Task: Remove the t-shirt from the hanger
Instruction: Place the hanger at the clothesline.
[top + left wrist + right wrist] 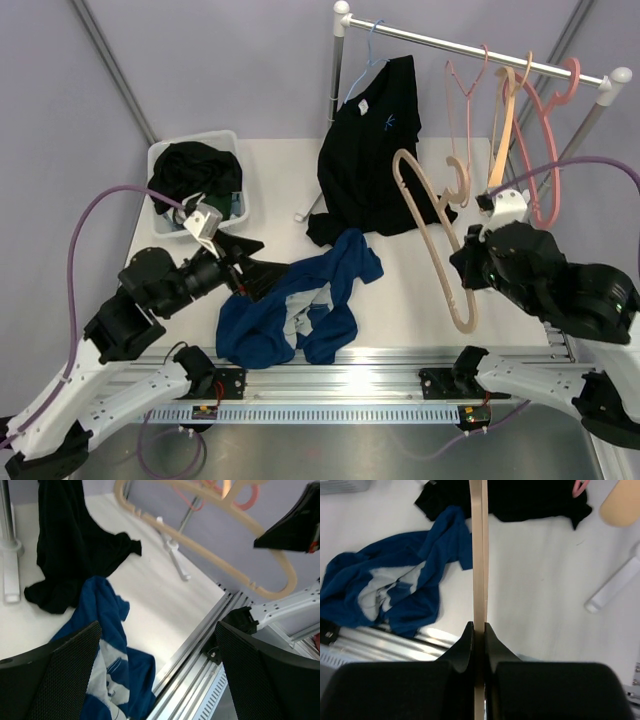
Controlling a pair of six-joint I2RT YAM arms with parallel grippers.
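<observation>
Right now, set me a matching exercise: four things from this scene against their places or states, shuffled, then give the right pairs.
1. blue t-shirt
2. black t-shirt
3. large beige hanger
4. bin

A. draped on a blue hanger on the rail
B. clamped in the right gripper
C. crumpled on the table, near its front edge
D. holding dark clothes, far left

Pairs: 1-C, 2-A, 3-B, 4-D

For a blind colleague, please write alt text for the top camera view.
The right gripper is shut on a bare beige hanger over the table. A blue t-shirt lies crumpled beside the open left gripper; a black t-shirt hangs on the rack behind.
</observation>
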